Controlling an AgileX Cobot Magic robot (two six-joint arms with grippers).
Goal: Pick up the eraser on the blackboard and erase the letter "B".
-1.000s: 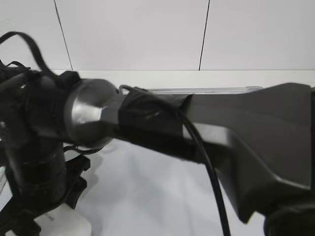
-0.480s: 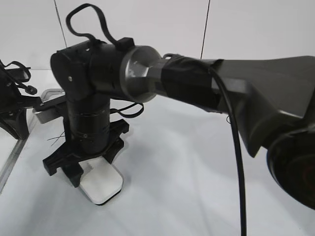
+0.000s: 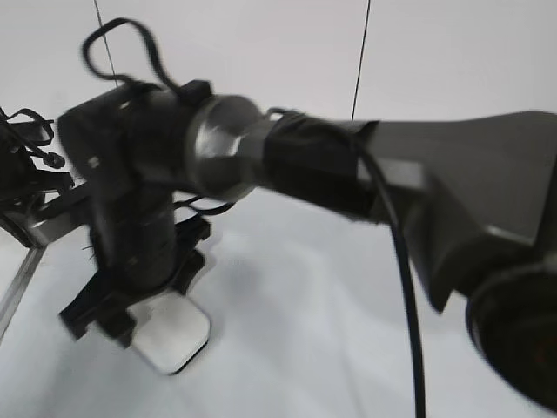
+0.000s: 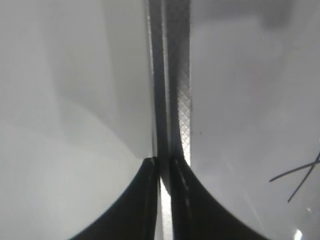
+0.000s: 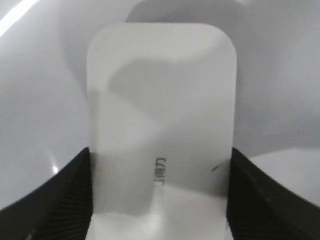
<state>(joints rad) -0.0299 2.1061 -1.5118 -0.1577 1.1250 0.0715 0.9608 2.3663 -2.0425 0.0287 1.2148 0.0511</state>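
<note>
Only wristward: eraser point(image 5: 160, 135) lettering (grey, blurred) between fingers point(image 5: 55, 195).

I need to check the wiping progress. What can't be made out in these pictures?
- The letter "B": not in any view; the right arm fills the exterior view.
- The marker strokes at the left wrist view's edge: cut off, unreadable.
- The eraser lettering: too blurred.
- Exterior view: the right gripper over the eraser is motion-blurred.
</note>
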